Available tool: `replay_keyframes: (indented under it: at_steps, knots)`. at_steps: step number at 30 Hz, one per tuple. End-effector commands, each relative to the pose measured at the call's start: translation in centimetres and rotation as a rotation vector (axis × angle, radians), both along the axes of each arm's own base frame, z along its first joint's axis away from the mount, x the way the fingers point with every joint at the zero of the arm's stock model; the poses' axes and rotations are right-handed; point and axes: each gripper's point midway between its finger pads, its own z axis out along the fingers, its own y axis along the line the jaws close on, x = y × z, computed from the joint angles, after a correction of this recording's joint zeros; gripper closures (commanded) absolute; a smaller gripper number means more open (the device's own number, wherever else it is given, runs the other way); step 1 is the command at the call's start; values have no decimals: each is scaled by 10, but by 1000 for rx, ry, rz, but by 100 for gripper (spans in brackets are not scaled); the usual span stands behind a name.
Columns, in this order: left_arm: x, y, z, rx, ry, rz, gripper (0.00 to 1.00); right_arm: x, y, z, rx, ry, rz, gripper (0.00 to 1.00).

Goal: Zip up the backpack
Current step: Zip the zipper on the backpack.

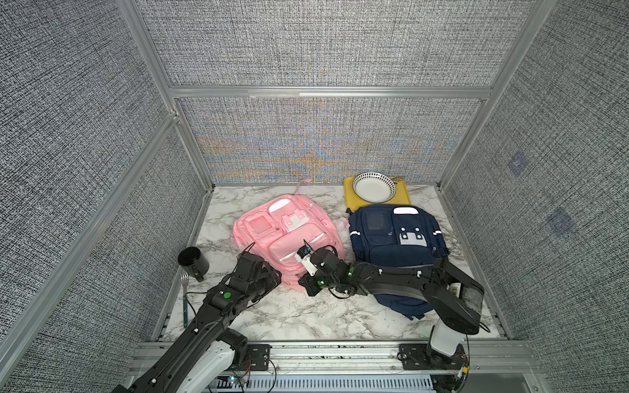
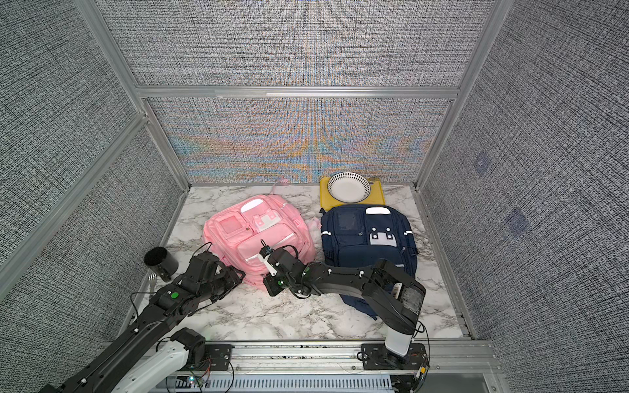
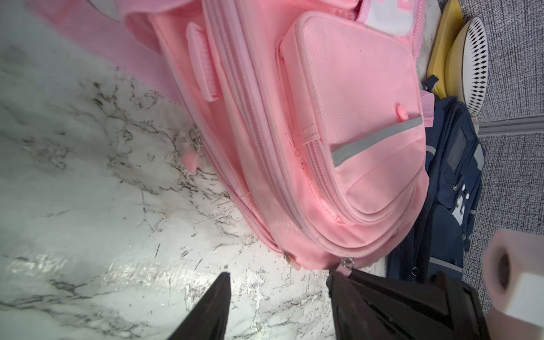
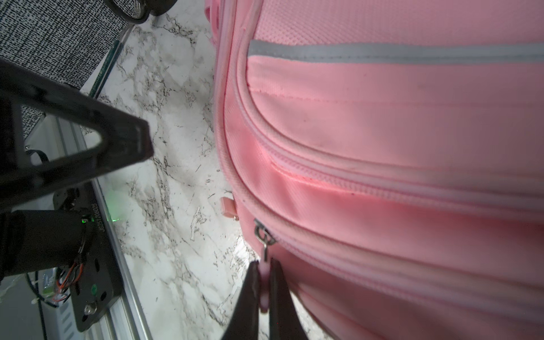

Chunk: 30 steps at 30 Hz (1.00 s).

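Note:
A pink backpack (image 1: 289, 231) (image 2: 258, 231) lies flat on the marble table, left of centre. At its near edge, my right gripper (image 4: 264, 263) (image 1: 306, 285) is shut on the pink zipper pull tab (image 4: 264, 282). The tab hangs from a metal slider (image 4: 263, 232) (image 3: 347, 261) on the outer zipper track. My left gripper (image 3: 279, 276) (image 1: 272, 277) stands open just left of that, at the bag's near-left corner, with only table between its fingers. A second small pink tab (image 4: 228, 207) lies on the table beside the bag. In both top views the arms hide the fingertips.
A navy backpack (image 1: 394, 245) lies right of the pink one, partly under my right arm. Behind it a yellow tray (image 1: 350, 197) holds a white patterned bowl (image 1: 373, 187). A black cup (image 1: 193, 262) and a fork (image 1: 185, 299) lie at the left edge. Fabric walls enclose the table.

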Motion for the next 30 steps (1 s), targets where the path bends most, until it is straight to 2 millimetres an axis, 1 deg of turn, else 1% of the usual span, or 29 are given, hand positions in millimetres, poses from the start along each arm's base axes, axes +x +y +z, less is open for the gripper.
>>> replay_keyframes:
  at_steps: [1, 8, 18, 20, 22, 25, 28, 30]
  knots:
    - [15, -6, 8, -16, -51, 32, 43, 5, 14, 17, 56, -54, 1, 100]
    - [25, -6, 5, 5, -69, 57, 43, -4, 28, 18, 50, -68, 18, 100]
    - [25, -7, -11, -1, -50, 67, 49, -5, 41, 13, 39, -65, 16, 100]
    - [27, -4, -13, 15, -49, 79, 55, -6, 45, 14, 41, -66, 21, 100]
    - [30, 1, -15, 43, -49, 102, 64, -8, 48, 15, 38, -72, 24, 100]
    - [30, 11, -19, 85, -43, 143, 71, -9, 49, 13, 19, -80, 23, 100]
    - [30, 18, -22, 119, -52, 153, 80, -10, 47, 6, 3, -71, 24, 100]
    - [29, 22, -23, 133, -53, 165, 83, -11, 45, 1, -9, -63, 23, 100]
